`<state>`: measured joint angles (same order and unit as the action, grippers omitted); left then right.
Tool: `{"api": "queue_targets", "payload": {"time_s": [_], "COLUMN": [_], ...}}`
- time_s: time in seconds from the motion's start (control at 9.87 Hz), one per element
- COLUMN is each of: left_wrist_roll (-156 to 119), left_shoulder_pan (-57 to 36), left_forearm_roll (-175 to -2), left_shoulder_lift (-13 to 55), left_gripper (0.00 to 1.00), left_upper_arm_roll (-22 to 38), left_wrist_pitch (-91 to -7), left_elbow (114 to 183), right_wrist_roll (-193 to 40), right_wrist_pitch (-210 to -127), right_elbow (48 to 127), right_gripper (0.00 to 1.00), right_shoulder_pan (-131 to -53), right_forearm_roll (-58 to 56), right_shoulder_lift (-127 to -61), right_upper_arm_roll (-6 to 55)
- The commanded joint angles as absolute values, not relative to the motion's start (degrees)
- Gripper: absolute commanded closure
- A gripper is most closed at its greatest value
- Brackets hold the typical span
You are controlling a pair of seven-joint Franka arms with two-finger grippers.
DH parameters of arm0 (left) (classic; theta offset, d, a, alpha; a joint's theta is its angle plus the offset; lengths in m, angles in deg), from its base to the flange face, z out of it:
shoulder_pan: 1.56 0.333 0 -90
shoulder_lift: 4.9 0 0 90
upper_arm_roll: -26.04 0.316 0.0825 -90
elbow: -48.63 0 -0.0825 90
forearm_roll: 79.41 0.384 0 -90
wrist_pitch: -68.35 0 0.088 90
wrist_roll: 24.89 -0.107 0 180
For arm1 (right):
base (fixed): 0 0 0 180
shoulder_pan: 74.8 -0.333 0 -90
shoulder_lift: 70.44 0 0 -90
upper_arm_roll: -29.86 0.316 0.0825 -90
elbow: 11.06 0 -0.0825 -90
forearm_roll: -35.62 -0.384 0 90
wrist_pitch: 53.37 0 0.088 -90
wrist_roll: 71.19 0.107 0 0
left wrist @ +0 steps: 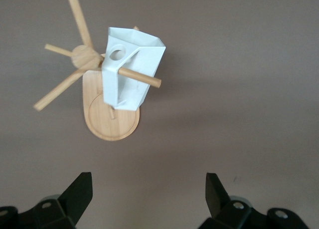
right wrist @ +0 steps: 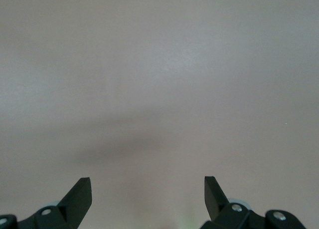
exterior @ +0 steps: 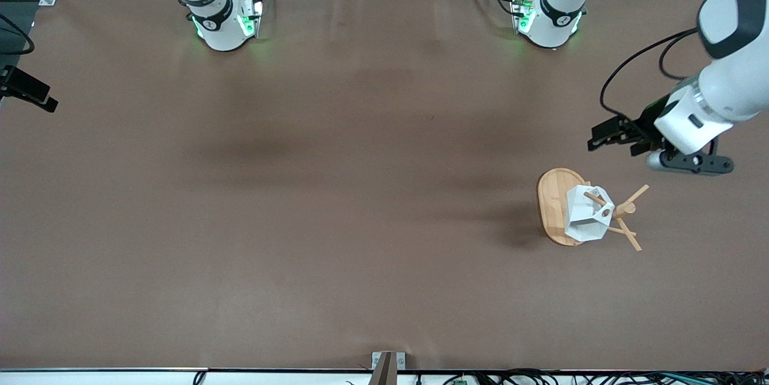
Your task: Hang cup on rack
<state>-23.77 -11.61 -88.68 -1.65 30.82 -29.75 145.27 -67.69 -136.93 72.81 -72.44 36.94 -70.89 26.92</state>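
Observation:
The white faceted cup hangs by its handle hole on a peg of the bamboo rack, which stands toward the left arm's end of the table. In the left wrist view the peg passes through the handle of the cup above the rack's oval base. My left gripper is open and empty in the air, beside the rack and apart from it; its fingers frame bare table. My right gripper is open and empty over bare table; it is just inside the front view, at the far left edge.
The brown table is bare apart from the rack. The two arm bases stand along the table's edge farthest from the front camera. A small metal bracket sits at the nearest edge.

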Motion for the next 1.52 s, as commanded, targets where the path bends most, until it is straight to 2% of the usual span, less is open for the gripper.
{"api": "queue_targets", "payload": {"time_s": [0.0,0.2,0.3,0.71,0.91,1.42], "left_wrist_roll": [-21.02,-25.47,-24.2,-20.76,-20.76,-17.1], "left_shoulder_pan": [-9.83,-7.54,-6.4,0.54,1.61,2.84], "left_forearm_roll": [-81.9,-81.6,-81.78,-80.82,-80.11,-78.88], "left_shoulder_lift": [-1.55,-2.17,-2.87,-6.64,-8.76,-8.86], "left_gripper": [0.0,0.0,0.0,0.0,0.0,0.0], "left_upper_arm_roll": [26.76,25.78,23.86,15.33,14.44,13.65], "left_wrist_pitch": [-25.35,-23.77,-19.75,-20.06,-21.29,-18.94], "left_elbow": [141.19,139.17,137.68,140.99,143.81,142.94], "right_wrist_roll": [-67.15,-67.15,-67.15,-67.41,-67.59,-67.68], "right_wrist_pitch": [-136.78,-136.87,-136.87,-136.69,-136.69,-136.69], "right_elbow": [73.14,73.14,73.14,73.14,73.14,73.14], "right_gripper": [0.0,0.0,0.0,0.0,0.0,0.0], "right_shoulder_pan": [-72.78,-72.69,-72.69,-72.69,-72.52,-72.52], "right_forearm_roll": [36.76,36.76,36.76,36.76,36.76,36.76], "right_shoulder_lift": [-70.35,-70.35,-70.35,-70.35,-70.52,-70.53], "right_upper_arm_roll": [26.79,26.79,26.79,26.79,26.79,26.7]}}
